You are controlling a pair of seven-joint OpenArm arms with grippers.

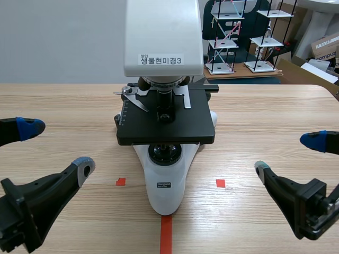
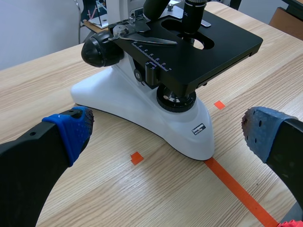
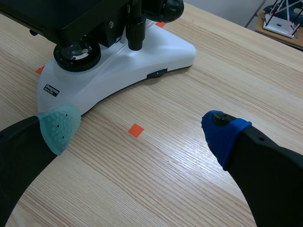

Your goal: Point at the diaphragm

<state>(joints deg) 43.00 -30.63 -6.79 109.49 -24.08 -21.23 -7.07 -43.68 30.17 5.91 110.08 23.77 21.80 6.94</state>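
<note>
**A:** Where does the diaphragm point(image 2: 176, 98) lie from your hands?

**B:** It's the ringed round unit tucked under the black stage point(image 2: 222, 40) of the microscope point(image 1: 166, 127), above the white base point(image 2: 142, 113), mid-worktop point(image 1: 254, 106). In the scene view it lies at 3 o'clock from your left hand point(image 1: 57, 147) and at 9 o'clock from your right hand point(image 1: 286, 154). Both are well apart from it.

**A:** Is either hand carrying anything?

**B:** No. Both are spread wide, with nothing between the pads.

**A:** Which one should you send?

**B:** I'd judge the left. Past its fingers the diaphragm sits dead ahead at 12 o'clock, in line with the gap between them. From the right hand it's off toward 11 o'clock, beyond the grey-green pad point(image 3: 59, 125). The distances look about even. The stage overhangs the diaphragm, so you'd come in low under the stage's edge, not from above.
</note>
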